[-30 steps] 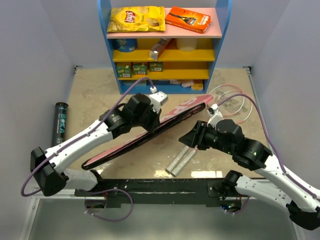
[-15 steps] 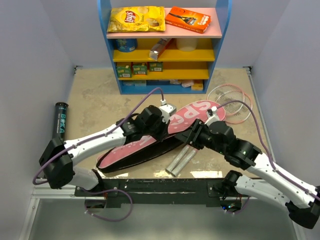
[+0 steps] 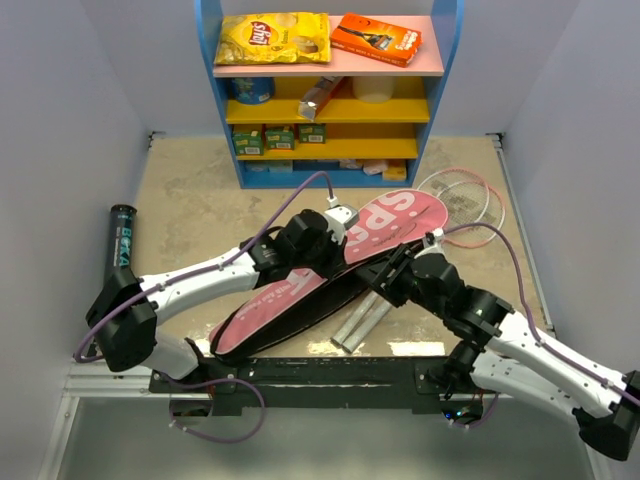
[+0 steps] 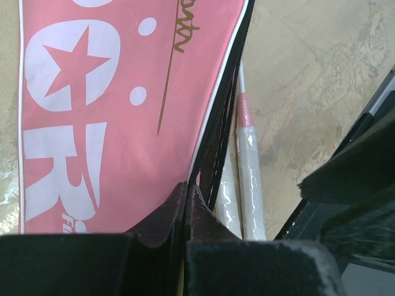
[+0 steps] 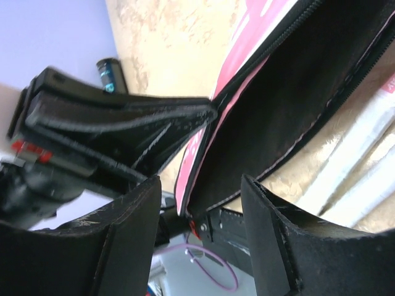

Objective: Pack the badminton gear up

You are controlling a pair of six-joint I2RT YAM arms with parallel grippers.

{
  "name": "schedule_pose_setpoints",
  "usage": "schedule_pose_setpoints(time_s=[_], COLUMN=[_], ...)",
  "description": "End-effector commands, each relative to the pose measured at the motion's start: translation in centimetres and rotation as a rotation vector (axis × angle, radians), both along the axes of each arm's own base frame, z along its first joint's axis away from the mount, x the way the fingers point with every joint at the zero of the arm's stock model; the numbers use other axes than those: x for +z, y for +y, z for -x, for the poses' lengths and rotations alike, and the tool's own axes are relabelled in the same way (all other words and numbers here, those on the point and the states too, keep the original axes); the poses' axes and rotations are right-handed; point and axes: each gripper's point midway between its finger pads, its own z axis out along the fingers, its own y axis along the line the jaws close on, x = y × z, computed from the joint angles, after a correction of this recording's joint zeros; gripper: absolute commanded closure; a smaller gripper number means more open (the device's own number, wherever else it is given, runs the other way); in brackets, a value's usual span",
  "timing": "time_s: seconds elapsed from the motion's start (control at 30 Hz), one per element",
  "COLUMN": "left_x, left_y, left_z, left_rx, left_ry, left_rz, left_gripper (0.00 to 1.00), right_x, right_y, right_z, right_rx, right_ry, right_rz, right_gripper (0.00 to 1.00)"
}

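The pink bag [image 3: 300, 290] lettered SPORT lies slanted across the floor, with its zip side open. My left gripper [image 3: 330, 238] is shut on the bag's black zip edge [image 4: 185, 200] and holds it raised. Two rackets lie partly under the bag: their white handles [image 3: 358, 322] [image 4: 250, 185] stick out near the front and their heads [image 3: 462, 203] reach the back right. My right gripper [image 3: 388, 272] is open at the bag's right side. The black inner flap [image 5: 296, 105] hangs just ahead of its gap [image 5: 200, 213]. The long black tube [image 3: 120, 243] lies at the far left.
A blue and yellow shelf unit [image 3: 328, 110] stands at the back, with a yellow crisp packet [image 3: 272, 38] and an orange box [image 3: 377, 37] on top. Grey walls close in both sides. The black base rail [image 3: 320, 378] runs along the near edge.
My left gripper has carried the bag to the right, over the rackets, and the bag's lettered face has turned up. My right gripper has moved down, turned at the bag's edge and opened a little wider.
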Motion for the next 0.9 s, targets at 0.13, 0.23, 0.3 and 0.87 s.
schedule_pose_setpoints(time_s=[0.13,0.23,0.3,0.87], left_x=[1.6,1.9,1.9,4.1], left_y=[-1.4,-1.3,-1.2,-1.2], left_z=[0.2,0.3,0.4,1.6], left_rx=[-0.045,-0.051,-0.055,-0.107], left_ry=[-0.023,-0.033,-0.039,-0.067], left_rz=[0.088,0.093,0.095,0.157], left_gripper=[1.00,1.00,1.00,1.00], right_x=[-1.4,-1.9,-3.0,-5.9], right_y=[1.2,1.1,0.7,0.6], right_z=[-3.4,-4.3,-4.8,-9.7], right_rx=[-0.125,-0.162,-0.184,-0.229], right_ry=[0.014,0.011,0.023,0.028], right_rz=[0.000,0.008,0.025,0.008], right_gripper=[0.40,0.40,0.39,0.62])
